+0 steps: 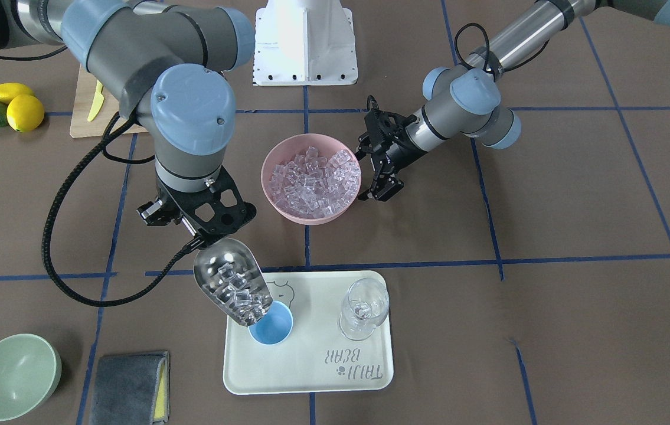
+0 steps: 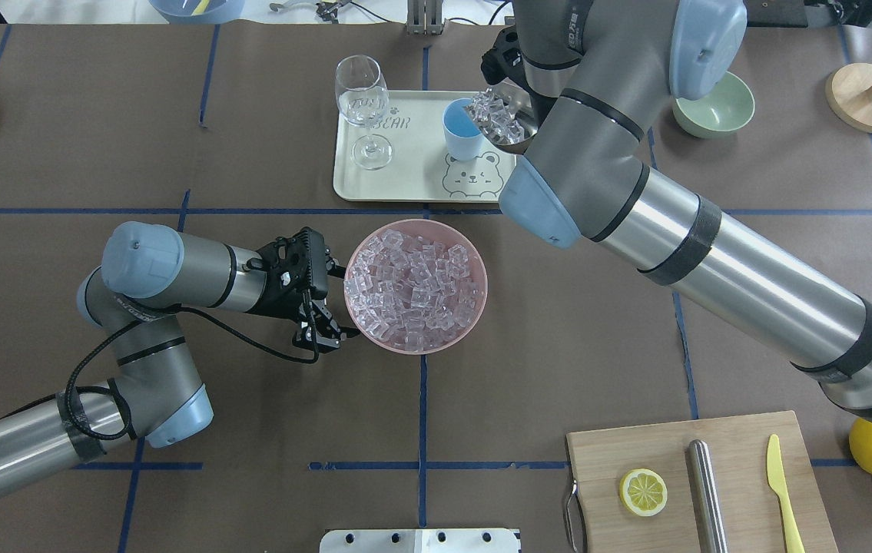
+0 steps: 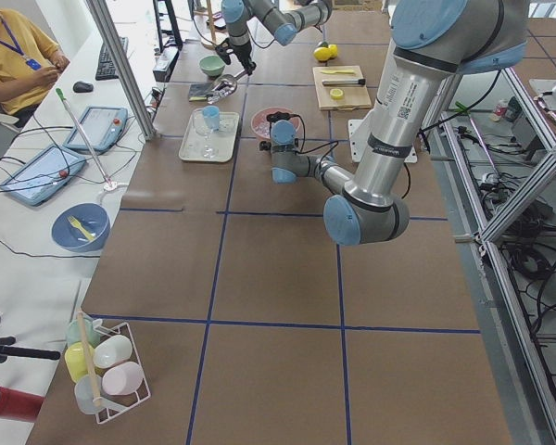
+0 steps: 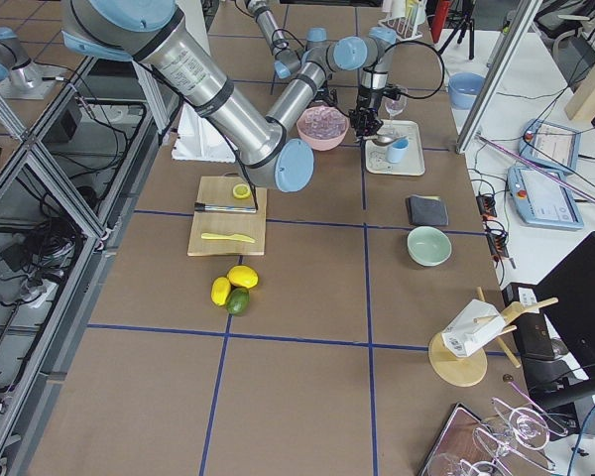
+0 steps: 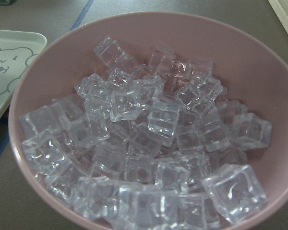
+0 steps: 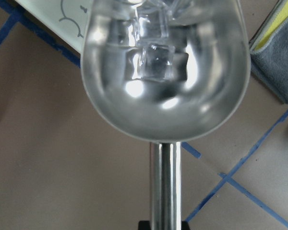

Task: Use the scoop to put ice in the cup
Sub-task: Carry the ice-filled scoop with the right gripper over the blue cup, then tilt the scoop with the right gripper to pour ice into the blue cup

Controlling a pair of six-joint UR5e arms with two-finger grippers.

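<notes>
- On the cream tray, a flat rounded rectangle printed with a bear outline, stands the cup: small, round, opaque light blue, no handle, its darker blue inside showing.
- Tilted over the cup's rim is the scoop, polished steel with a deep rounded trough that mirrors its load. Its lip overlaps the rim in the front view; whether the two touch I cannot tell.
- Clear, glassy ice lies in the trough, the small cubes bunched toward the lower, open end beside the cup.
- The right gripper has its jaws clamped on the scoop's thin straight rod handle; its wrist view shows the rod running down into the black fingers.
- The left gripper sits low just beside the pink bowl, jaws apart and holding nothing.
- That bowl is smooth, matte and round, heaped with the same cubes, and rests on the table between the two arms.
- A clear stemmed wine glass stands upright at the tray's other end, apart from the cup.
- The tabletop is dull brown, crossed by blue tape lines.
- A pale-green bowl and a folded grey cloth with a yellow edge lie near the front view's lower-left corner.
</notes>
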